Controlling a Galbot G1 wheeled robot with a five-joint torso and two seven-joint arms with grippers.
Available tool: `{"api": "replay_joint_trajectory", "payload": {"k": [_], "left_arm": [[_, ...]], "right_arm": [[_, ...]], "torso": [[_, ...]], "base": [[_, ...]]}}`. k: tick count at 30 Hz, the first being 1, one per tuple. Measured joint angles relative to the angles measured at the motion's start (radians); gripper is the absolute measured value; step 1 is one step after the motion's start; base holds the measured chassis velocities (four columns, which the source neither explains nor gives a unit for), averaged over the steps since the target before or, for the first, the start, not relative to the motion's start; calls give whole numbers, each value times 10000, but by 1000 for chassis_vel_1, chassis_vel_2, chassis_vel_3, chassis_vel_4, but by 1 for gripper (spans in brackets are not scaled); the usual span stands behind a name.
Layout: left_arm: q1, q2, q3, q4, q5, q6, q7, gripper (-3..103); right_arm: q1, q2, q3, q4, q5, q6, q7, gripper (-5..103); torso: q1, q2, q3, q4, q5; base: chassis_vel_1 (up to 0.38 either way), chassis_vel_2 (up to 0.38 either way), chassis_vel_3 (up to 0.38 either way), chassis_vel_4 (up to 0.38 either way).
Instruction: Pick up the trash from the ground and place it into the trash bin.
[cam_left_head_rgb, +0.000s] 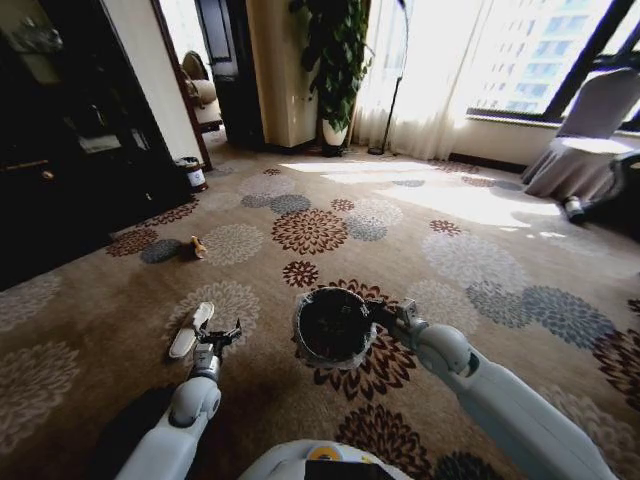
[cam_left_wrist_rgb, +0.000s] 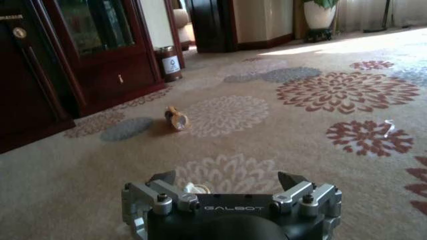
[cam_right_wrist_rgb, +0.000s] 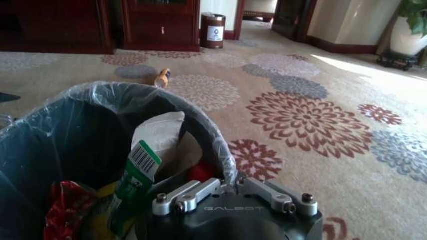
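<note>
My right gripper (cam_left_head_rgb: 393, 314) is shut on the rim of the trash bin (cam_left_head_rgb: 333, 327) and holds it above the carpet. In the right wrist view the right gripper (cam_right_wrist_rgb: 230, 189) clamps the bin's lined rim (cam_right_wrist_rgb: 200, 117), and a green-white wrapper (cam_right_wrist_rgb: 143, 165) and red wrapper (cam_right_wrist_rgb: 63, 202) lie inside. My left gripper (cam_left_head_rgb: 219, 336) hangs open low over the carpet, beside the near end of a flat beige-white slipper-shaped piece (cam_left_head_rgb: 190, 328). Between the open fingers of the left gripper (cam_left_wrist_rgb: 227, 181) a pale bit of that piece (cam_left_wrist_rgb: 196, 188) peeks out. A small brown bottle-like item (cam_left_head_rgb: 198, 247) (cam_left_wrist_rgb: 177, 119) (cam_right_wrist_rgb: 162, 78) lies farther ahead on the left.
Dark wooden cabinets (cam_left_head_rgb: 70, 150) line the left side, with a brown round bin (cam_left_head_rgb: 190, 173) at their far end. A potted plant (cam_left_head_rgb: 335, 60) stands by the far wall and a covered chair (cam_left_head_rgb: 585, 150) at the far right. Flowered carpet (cam_left_head_rgb: 400, 230) stretches ahead.
</note>
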Motion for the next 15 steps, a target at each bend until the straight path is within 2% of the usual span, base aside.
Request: {"api": "replay_joint_trajectory", "payload": {"k": [3,4,8,12,14,15], "left_arm": [[33,11,-52,53,7,-81,0,100],[49,-6,-51,94,-28,-81,3,100],[8,-33,44,357,-286,58,-6,100],[38,-113,185,479,-417,170,-46,100],[216,-187,403,445,-381,209,-53,100],[320,-263,548,503,-257,183,-53,100]], "right_arm": [[-3,42,0,-6,-27,21,0,1],[-9,56,0,-7,-40,28,0,1],[-25,98,-2,-39,-69,94,2,1],[-35,152,-16,-149,-76,357,4,1],[-48,184,-19,-208,-63,428,-6,1],[-49,196,-19,-236,-61,447,-7,1]], "torso": [[0,0,0,-8,6],[0,0,0,-12,-12],[0,1,-1,-14,10],[-1,0,-2,-11,-10],[-1,0,-1,-4,14],[0,0,-1,-8,11]], "base": [[298,314,-263,-241],[266,302,-301,-316],[333,314,-351,-328],[325,321,-333,-307],[264,280,-247,-235],[216,166,-152,-200]]}}
